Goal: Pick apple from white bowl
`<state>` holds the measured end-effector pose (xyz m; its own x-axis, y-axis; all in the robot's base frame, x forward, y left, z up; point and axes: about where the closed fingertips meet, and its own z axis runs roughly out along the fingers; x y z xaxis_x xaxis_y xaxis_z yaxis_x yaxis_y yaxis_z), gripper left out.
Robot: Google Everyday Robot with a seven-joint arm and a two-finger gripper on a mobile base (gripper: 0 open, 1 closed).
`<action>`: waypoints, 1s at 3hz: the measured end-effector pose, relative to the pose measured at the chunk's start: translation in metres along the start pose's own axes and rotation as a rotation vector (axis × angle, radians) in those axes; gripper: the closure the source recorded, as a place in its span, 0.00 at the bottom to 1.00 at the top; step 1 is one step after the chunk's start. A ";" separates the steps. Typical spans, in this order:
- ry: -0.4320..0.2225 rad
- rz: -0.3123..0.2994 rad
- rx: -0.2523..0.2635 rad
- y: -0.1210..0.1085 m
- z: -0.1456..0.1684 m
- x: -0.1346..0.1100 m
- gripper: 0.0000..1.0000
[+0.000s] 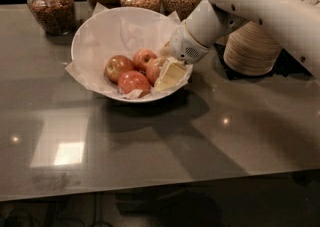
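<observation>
The white bowl (95,31), wide and lined with crinkled white paper, stands at the back middle of the table and holds four apples. The apple (154,69), dull orange-red, lies at the bowl's right side, partly hidden by my gripper. My gripper (167,68) reaches down into the bowl from the right, over the rim, and rests right against that apple. An apple with a yellow-green patch (118,67) lies to the left. A smaller red apple (144,57) lies behind, and another red one (133,81) in front.
Several glass jars of grain or nuts (50,8) stand along the back edge behind the bowl. A stack of tan-sided paper bowls (251,48) stands to the right, under my white arm (260,6). The glossy grey table (150,141) stretches toward the front edge.
</observation>
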<state>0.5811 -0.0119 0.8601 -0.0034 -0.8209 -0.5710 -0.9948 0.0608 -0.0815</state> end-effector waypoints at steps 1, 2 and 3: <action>0.009 0.007 -0.002 -0.002 0.003 0.004 0.43; 0.011 0.017 -0.002 -0.003 0.005 0.007 0.66; 0.011 0.017 -0.002 -0.003 0.005 0.007 0.88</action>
<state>0.5843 -0.0152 0.8523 -0.0213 -0.8258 -0.5636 -0.9948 0.0738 -0.0705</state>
